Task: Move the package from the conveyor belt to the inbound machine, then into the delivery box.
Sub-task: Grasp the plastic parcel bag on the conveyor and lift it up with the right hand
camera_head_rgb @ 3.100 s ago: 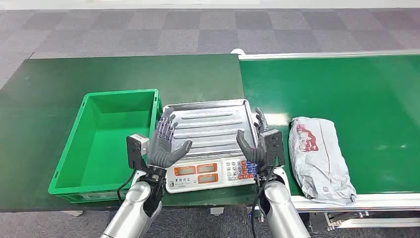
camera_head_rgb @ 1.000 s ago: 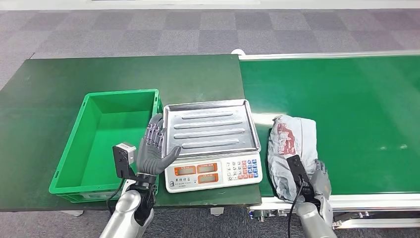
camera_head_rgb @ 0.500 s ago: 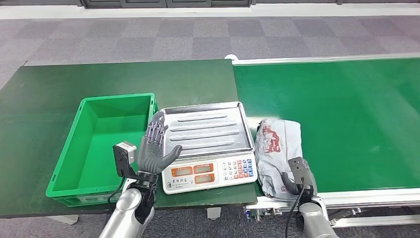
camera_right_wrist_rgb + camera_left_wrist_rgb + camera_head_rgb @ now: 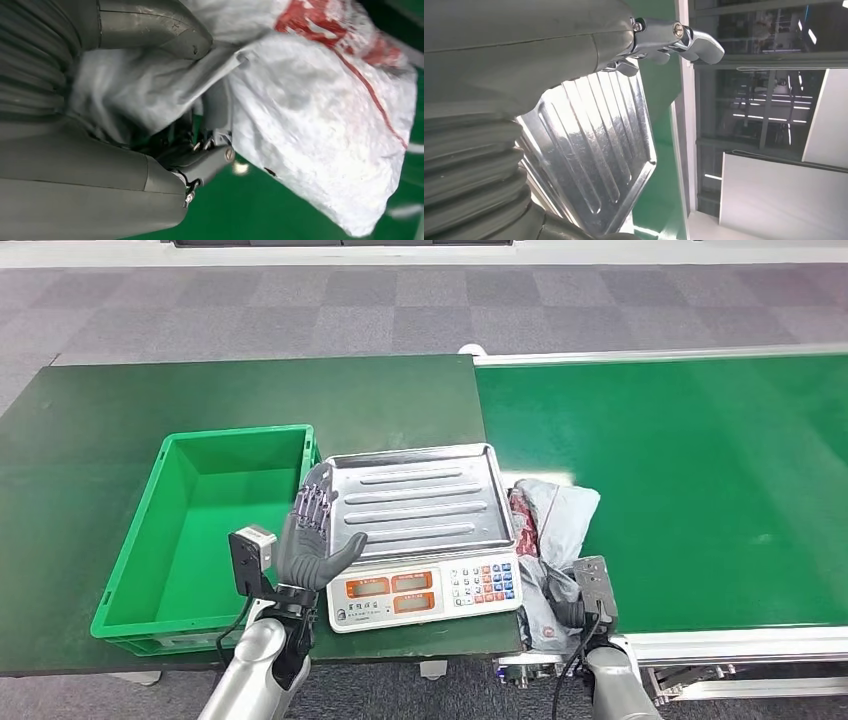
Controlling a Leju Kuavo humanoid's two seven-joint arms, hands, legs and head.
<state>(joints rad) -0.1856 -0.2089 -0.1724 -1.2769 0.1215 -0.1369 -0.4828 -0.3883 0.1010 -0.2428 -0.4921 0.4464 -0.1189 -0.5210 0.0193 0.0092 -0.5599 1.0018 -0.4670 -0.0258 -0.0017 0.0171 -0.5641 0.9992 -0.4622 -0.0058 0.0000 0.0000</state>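
My right hand grips the package beside the scale; my left hand hovers spread, holding nothing.

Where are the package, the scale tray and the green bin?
package (image 4: 560, 510), head view, grey upper flap beside the scale.
scale tray (image 4: 420, 500), head view, ribbed centre.
green bin (image 4: 200, 540), head view, inner floor.

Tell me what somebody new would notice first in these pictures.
Probably the crumpled grey package with red print, at the conveyor belt's near edge beside the scale, gripped by the right robot hand. Next, the scale's shiny steel tray, with the left robot hand raised open between it and the green box.
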